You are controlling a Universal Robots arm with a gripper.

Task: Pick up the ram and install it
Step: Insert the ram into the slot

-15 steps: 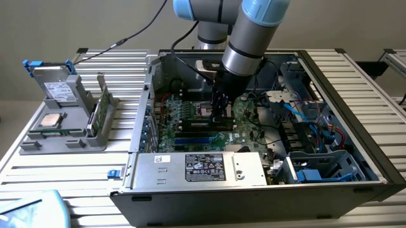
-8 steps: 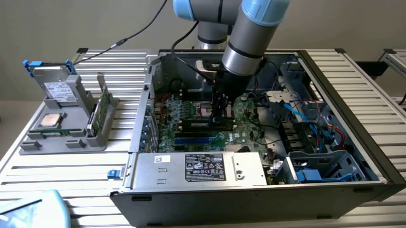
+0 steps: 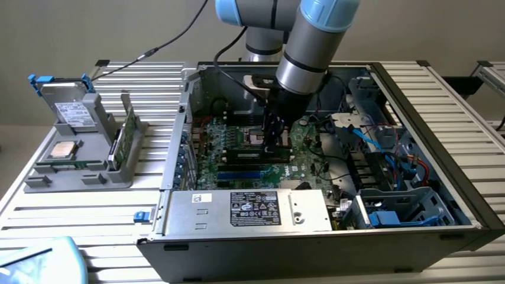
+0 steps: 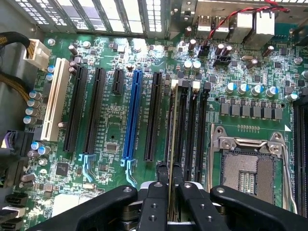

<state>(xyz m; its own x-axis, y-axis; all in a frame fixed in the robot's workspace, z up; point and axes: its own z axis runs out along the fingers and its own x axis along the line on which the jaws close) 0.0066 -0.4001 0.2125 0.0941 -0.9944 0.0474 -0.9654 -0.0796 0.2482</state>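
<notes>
The ram (image 4: pixel 173 139) is a thin green stick seen edge-on, lying along one of the black memory slots (image 4: pixel 190 130) beside the processor socket (image 4: pixel 248 168). My gripper (image 4: pixel 169 177) is shut on its near end, with a black finger (image 4: pixel 155 202) on either side. Whether the stick is pressed fully into the slot cannot be told. In the exterior view the gripper (image 3: pixel 276 145) reaches straight down into the open computer case (image 3: pixel 442 195), over the middle of the green motherboard (image 3: pixel 236 171).
A silver power supply (image 3: pixel 252 210) lies along the case's front. Blue and red cables (image 3: pixel 394 157) crowd the exterior view's right. Outside the case, a grey holder (image 3: pixel 47 180) carries a silver processor (image 3: pixel 63 149), a labelled drive (image 3: pixel 71 109) and an upright green stick (image 3: pixel 126 133).
</notes>
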